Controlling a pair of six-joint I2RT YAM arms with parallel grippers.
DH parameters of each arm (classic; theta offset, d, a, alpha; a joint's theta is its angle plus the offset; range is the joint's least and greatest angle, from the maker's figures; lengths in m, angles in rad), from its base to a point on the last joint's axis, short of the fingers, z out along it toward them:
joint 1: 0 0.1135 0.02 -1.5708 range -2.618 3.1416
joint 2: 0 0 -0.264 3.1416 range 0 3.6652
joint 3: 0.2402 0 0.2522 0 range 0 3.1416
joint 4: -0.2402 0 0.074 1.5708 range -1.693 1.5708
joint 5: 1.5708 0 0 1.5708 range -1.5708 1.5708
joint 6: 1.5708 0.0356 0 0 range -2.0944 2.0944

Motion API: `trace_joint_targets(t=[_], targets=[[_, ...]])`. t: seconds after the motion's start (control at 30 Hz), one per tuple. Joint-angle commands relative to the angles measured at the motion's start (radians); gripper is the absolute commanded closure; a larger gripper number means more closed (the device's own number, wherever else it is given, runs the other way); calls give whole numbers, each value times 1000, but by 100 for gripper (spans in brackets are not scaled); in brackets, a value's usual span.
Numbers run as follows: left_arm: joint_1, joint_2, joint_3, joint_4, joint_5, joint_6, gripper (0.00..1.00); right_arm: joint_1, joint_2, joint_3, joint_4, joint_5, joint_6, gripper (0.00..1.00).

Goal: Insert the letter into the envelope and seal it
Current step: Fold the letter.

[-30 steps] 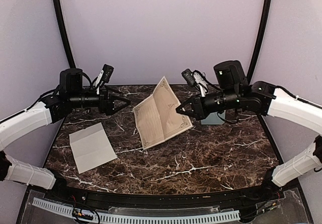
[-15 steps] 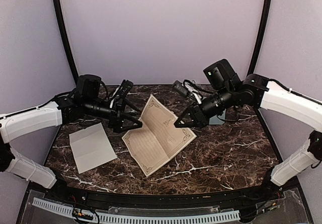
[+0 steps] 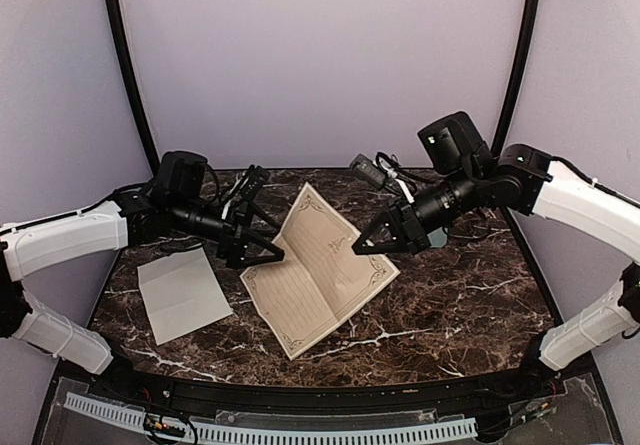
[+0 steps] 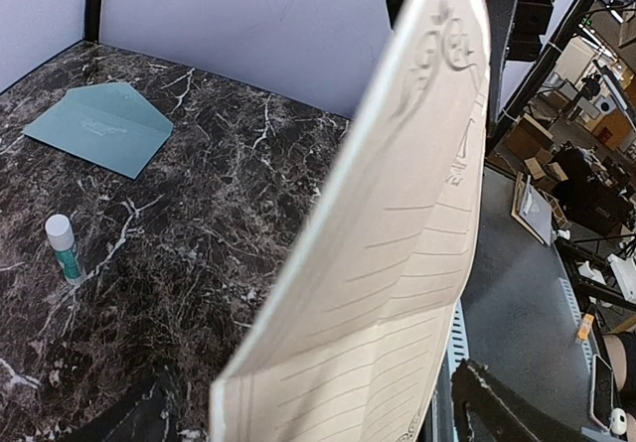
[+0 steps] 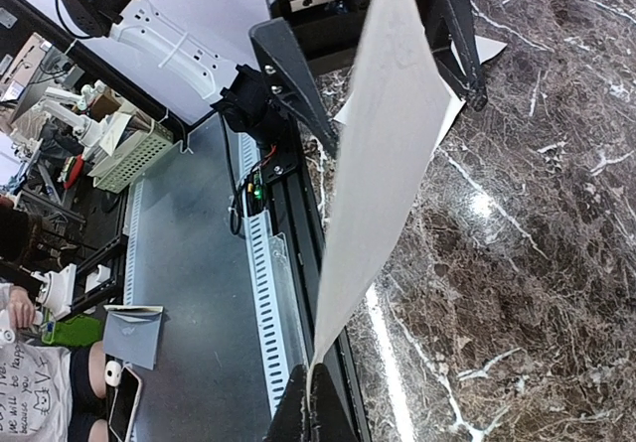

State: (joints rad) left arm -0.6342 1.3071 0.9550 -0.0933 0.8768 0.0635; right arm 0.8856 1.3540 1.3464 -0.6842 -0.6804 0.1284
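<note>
The letter point(image 3: 318, 270) hangs part-unfolded over the middle of the marble table point(image 3: 450, 305). At far left lies a pale grey sheet point(image 3: 185, 290). The left gripper point(image 3: 274, 245) gapes wide, a finger on either side of the letter's left edge, not pinching it. The right gripper point(image 3: 358, 247) is clenched on the letter's right edge. The envelope point(image 4: 99, 124) lies flat on the table, apart from the letter, near a glue stick point(image 4: 62, 245).

From the left wrist the letter point(image 4: 397, 263) runs off the bottom edge and screens much of the table point(image 4: 219, 194) — only tips of the left fingers point(image 4: 497, 407) show. From the right wrist it is edge-on, print unseen; the right gripper point(image 5: 313, 412) is cut off below.
</note>
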Motion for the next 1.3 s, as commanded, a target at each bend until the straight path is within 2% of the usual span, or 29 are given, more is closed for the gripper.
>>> trace_joint_targets(t=[0.0,0.17,0.43,0.7,0.97,1.03,1.27], targets=[[-3,-35,24,8,-9,-10,7,-2,-36,31,-7,-60,-3,100],[-4,-20,33,-15,-35,-4,6,-1,-75,12,12,-67,2,100],[-4,-23,29,5,83,-15,7,-1,-78,-21,-1,-15,-3,100],[-3,2,33,14,149,-36,23,-1,-73,-14,-8,-28,-14,100],[-3,18,31,30,172,-54,47,-1,-62,-4,-29,-43,-32,100],[-4,22,32,34,175,-58,50,-2,-59,0,-35,-49,-33,100],[-3,31,29,49,188,-59,51,-2,-47,3,-44,-57,-41,100]])
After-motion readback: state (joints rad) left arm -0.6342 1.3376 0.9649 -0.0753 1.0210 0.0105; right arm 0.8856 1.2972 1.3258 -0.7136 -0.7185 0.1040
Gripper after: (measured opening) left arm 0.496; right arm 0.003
